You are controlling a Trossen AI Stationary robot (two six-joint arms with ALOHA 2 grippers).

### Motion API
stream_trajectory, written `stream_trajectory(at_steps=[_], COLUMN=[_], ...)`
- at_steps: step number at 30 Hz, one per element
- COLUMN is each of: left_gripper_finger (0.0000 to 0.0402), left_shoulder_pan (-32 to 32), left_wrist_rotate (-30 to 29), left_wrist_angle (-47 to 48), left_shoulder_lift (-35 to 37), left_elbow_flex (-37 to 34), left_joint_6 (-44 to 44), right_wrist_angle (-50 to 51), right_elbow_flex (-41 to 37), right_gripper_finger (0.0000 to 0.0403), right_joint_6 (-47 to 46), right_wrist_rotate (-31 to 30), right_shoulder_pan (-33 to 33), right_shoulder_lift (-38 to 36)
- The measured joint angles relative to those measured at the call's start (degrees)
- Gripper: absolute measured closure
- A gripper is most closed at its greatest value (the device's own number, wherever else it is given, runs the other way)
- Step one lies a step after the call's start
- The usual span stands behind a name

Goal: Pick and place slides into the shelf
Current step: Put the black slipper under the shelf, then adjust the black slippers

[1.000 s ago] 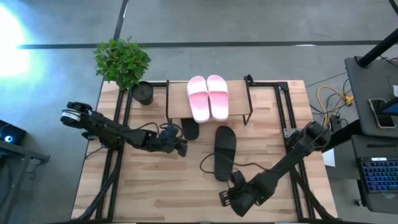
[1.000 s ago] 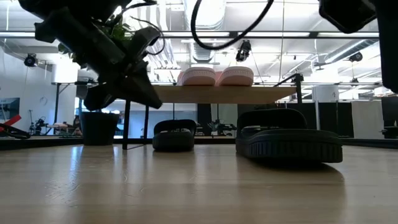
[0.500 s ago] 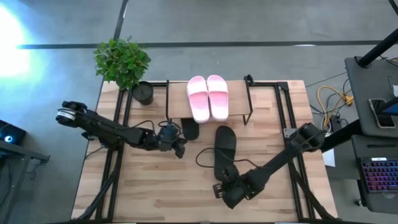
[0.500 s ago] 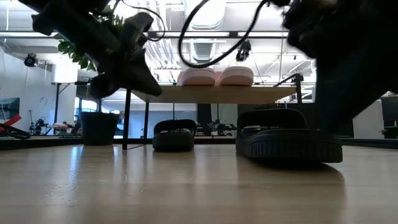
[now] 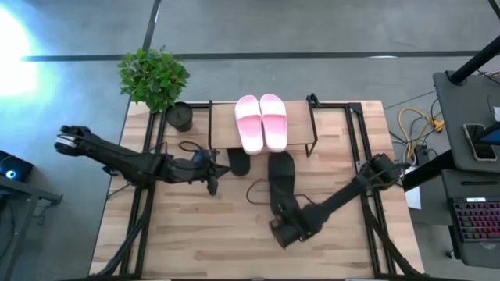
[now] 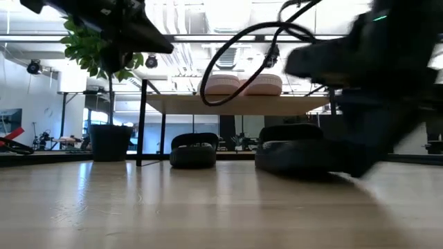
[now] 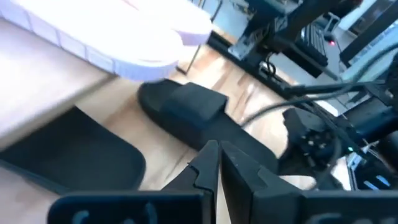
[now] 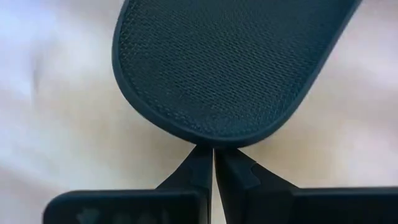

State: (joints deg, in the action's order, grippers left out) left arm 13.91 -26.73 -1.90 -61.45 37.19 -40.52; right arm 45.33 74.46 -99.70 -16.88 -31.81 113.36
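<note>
Black slide (image 8: pixel 230 68) footbed finely textured, matt, seemingly rubbery; table (image 5: pixel 195 234) wood-grained.

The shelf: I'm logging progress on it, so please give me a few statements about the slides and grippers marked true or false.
1. Both pink slides lie on top of the shelf. True.
2. One black slide sits partly under the shelf. True.
3. The right gripper is open wide. False: it is shut, its tips at the heel of the other black slide.
4. The left gripper holds a pink slide. False: it is shut and empty.
</note>
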Motion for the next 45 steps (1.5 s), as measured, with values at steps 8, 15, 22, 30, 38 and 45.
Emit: stream_trajectory(at_steps=[8, 15, 22, 30, 38, 45], left_gripper_finger=[0.0400, 0.0400, 0.0400, 0.0400, 0.0400, 0.0400], left_shoulder_pan=[0.0, 0.5, 2.5, 3.2, 3.2, 3.1], left_wrist_rotate=[-1.2, -1.1, -0.8, -0.8, -0.9, -1.2], left_wrist_angle=[1.9, 1.9, 2.0, 6.0, 13.4, 16.7], left_shoulder_lift=[1.3, -0.4, -0.4, -0.4, -0.4, -3.1], left_elbow_flex=[-0.1, 0.0, 0.0, 0.0, -0.2, -1.5], left_joint_6=[2.2, 1.9, 1.9, 0.4, -6.4, -17.5], right_wrist_angle=[3.4, 4.1, 4.2, 4.2, 3.5, 3.6], right_elbow_flex=[0.1, 0.0, 0.0, 0.0, 0.0, 0.0], right_gripper_finger=[0.0392, 0.0392, 0.0392, 0.0392, 0.0392, 0.0392], right_joint_6=[10.9, 18.9, 22.9, 23.7, 25.5, 21.2], right_wrist_rotate=[-6.0, -14.0, -18.9, -20.0, -19.4, -24.8], right_shoulder_pan=[9.5, 17.5, 21.7, 21.4, 11.4, 1.6], right_shoulder_lift=[-0.6, -0.6, -0.6, -0.9, -6.6, -14.5])
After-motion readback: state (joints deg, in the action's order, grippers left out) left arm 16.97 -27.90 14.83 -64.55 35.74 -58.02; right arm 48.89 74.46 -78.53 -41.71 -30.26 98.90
